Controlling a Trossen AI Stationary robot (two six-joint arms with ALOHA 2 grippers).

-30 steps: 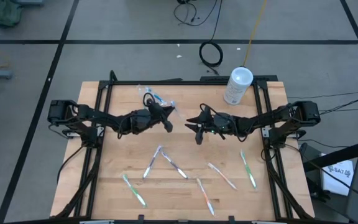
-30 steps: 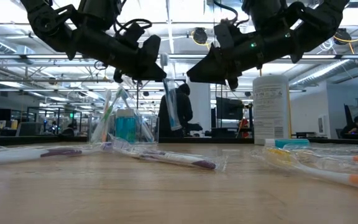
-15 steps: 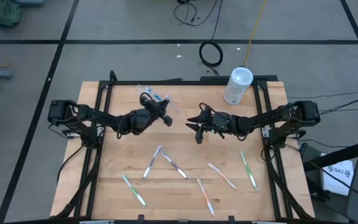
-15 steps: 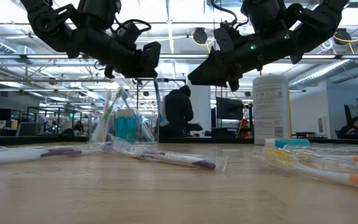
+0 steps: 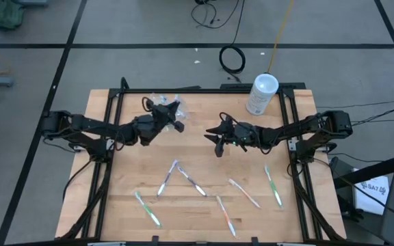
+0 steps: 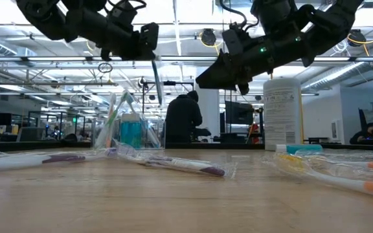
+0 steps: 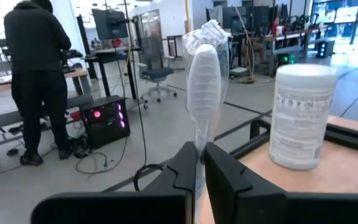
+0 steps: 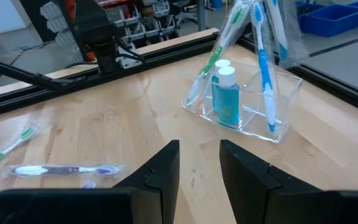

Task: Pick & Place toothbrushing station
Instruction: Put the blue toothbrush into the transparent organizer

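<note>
Pale wood-plank table (image 5: 204, 205) framed by dark rails. At its far side stands a clear, box-like plastic holder (image 8: 253, 118), open-topped, holding upright wrapped toothbrushes (image 8: 263, 74) and teal white-capped tubes (image 8: 226, 93); in the high view it shows as a crinkly clear patch (image 5: 157, 101) near the far edge. A tall whitish canister (image 5: 261, 93) stands at the far right corner. Slim toothbrushes in glossy clear wrap lie scattered flat on the near half (image 5: 195, 183), two of them touching at one end, one purple-handled (image 6: 186, 166); the table's middle band is bare between them and the arms. Left gripper (image 5: 173, 117) hangs in the air just beside the holder, fingers (image 7: 185, 171) pressed together on a wrapped white toothbrush (image 7: 204, 93) that points straight out past the fingertips, its film wrinkled at the tip. Right gripper (image 5: 217, 140) hovers over mid-table, near the left one but apart, fingers (image 8: 160, 168) parted with wood showing between, holding nothing.
</note>
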